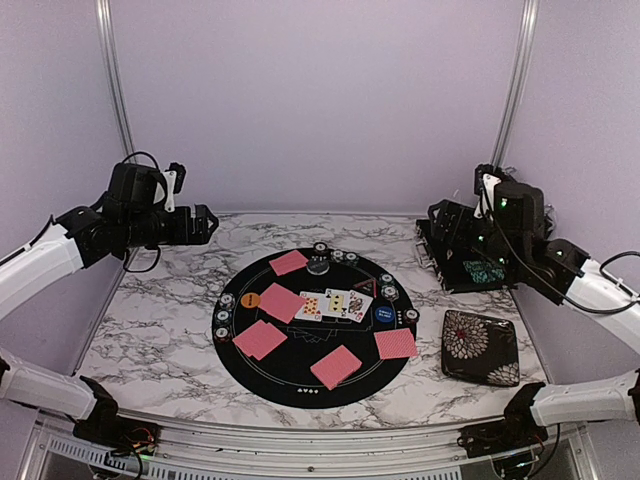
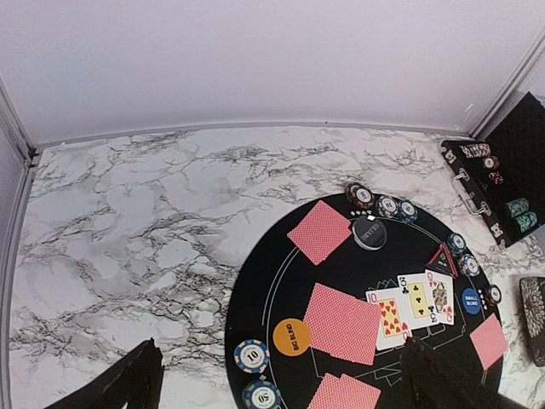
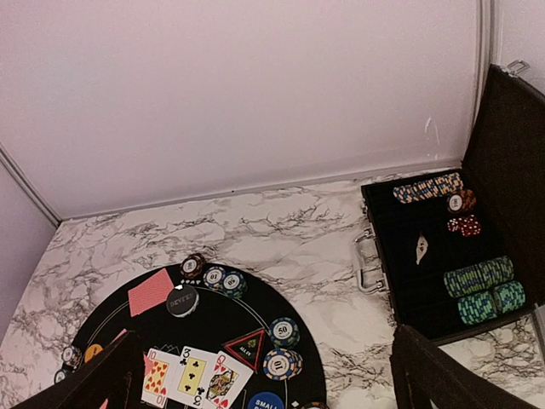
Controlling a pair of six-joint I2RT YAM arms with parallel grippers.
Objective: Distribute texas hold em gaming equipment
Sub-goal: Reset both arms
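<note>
Round black mat (image 1: 300,388) lies mid-table on the marble table (image 1: 150,320). Five groups of face-down pink cards (image 1: 282,302) are spread over it, with three face-up cards (image 1: 335,304) in a row at its centre. Orange button (image 1: 249,299) is left of the row, blue button (image 1: 384,316) right of it. Chip stacks (image 1: 222,320) sit along the left, far and right rim. Floral case (image 1: 480,347) is near right, beside the mat. Open chip case (image 1: 450,265) is far right. Left arm (image 1: 130,215) is raised far left, right arm (image 1: 520,215) raised by the chip case.
</note>
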